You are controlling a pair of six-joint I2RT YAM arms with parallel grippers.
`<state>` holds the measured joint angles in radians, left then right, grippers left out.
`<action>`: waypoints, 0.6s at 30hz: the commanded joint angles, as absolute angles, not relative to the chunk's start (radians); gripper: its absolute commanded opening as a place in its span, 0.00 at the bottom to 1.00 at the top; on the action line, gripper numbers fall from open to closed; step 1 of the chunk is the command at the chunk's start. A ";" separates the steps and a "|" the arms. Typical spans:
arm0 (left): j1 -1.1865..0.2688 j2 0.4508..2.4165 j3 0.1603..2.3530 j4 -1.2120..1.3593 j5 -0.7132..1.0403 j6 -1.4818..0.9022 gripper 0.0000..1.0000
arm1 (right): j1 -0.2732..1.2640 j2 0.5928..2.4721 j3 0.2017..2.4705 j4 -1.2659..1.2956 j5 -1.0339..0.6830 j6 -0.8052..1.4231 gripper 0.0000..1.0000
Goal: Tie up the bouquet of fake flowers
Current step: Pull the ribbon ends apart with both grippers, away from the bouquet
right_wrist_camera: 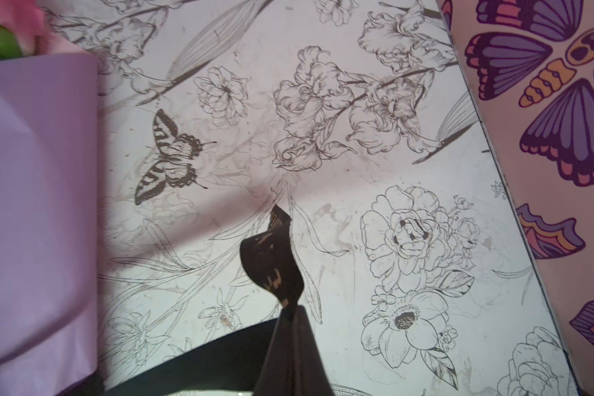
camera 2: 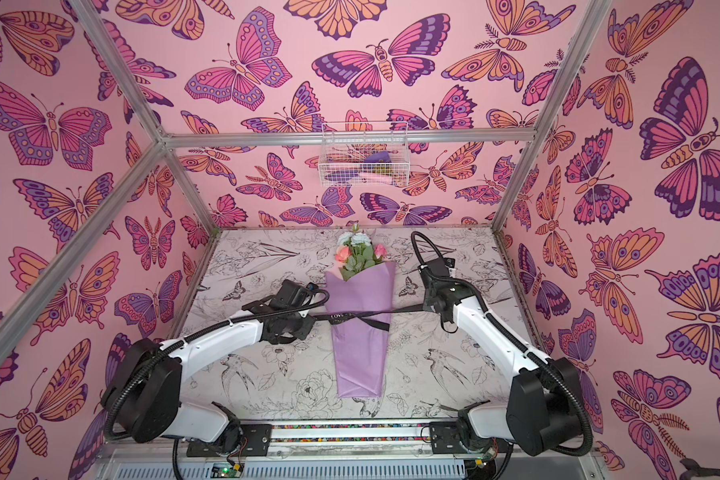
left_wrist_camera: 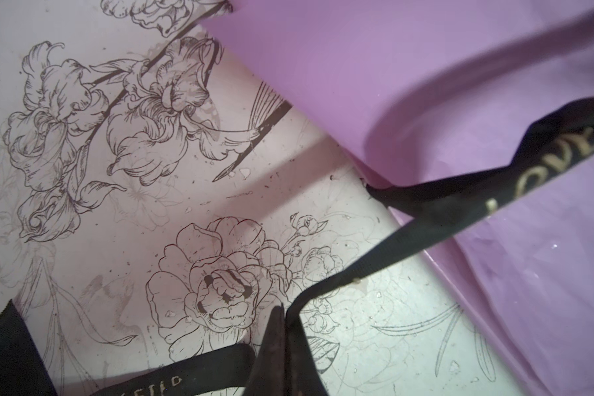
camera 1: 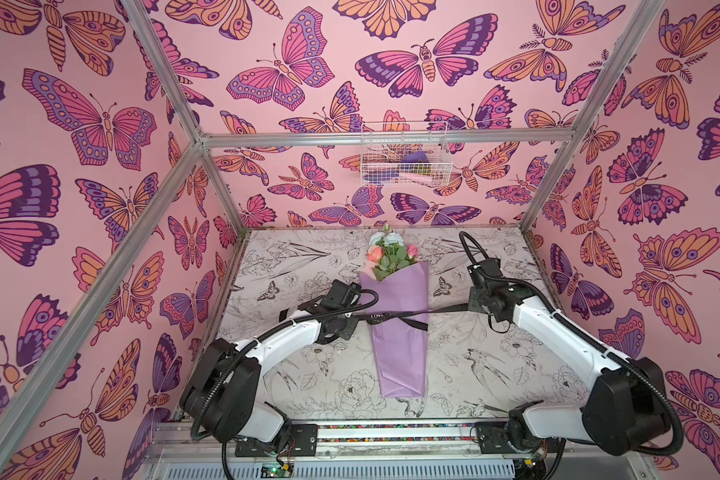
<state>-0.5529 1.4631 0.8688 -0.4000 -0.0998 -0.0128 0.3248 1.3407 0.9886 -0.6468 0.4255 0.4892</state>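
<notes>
1. The bouquet of fake flowers [camera 1: 398, 353] lies flat mid-counter [camera 1: 495, 374]. Its long axis points away from the arm bases, with the blooms at the far end.
2. A black ribbon [camera 1: 377, 318] crosses the bouquet's waist at right angles and overlaps itself on top of the paper.
3. The left jaws are pinched tight on one ribbon end, just beside the bouquet's left edge.
4. The right jaws are pinched tight on the other end, farther out from the bouquet's right edge, with that stretch drawn straight.
5. Cinching likely means pulling outward across the bouquet's axis; the left arm [camera 1: 292, 332] sits nearer the bouquet.
</notes>
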 commanded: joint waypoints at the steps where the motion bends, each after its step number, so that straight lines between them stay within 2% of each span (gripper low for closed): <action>1: -0.536 1.470 0.845 -0.448 -0.132 -0.043 0.00 | 0.281 1.300 0.956 -0.660 0.406 0.479 0.00; 9: -0.498 1.502 0.852 -0.462 -0.142 -0.086 0.00 | 0.156 1.304 0.886 -0.641 0.380 0.460 0.00; 18: -0.426 1.492 0.927 -0.657 -0.177 -0.220 0.00 | -0.007 1.316 0.859 -0.629 0.295 0.453 0.00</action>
<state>-0.4530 1.5074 0.9104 -0.5365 -0.1356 -0.1429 0.0376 1.3148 0.8734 -0.6312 0.3187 0.4690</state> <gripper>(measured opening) 0.049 0.049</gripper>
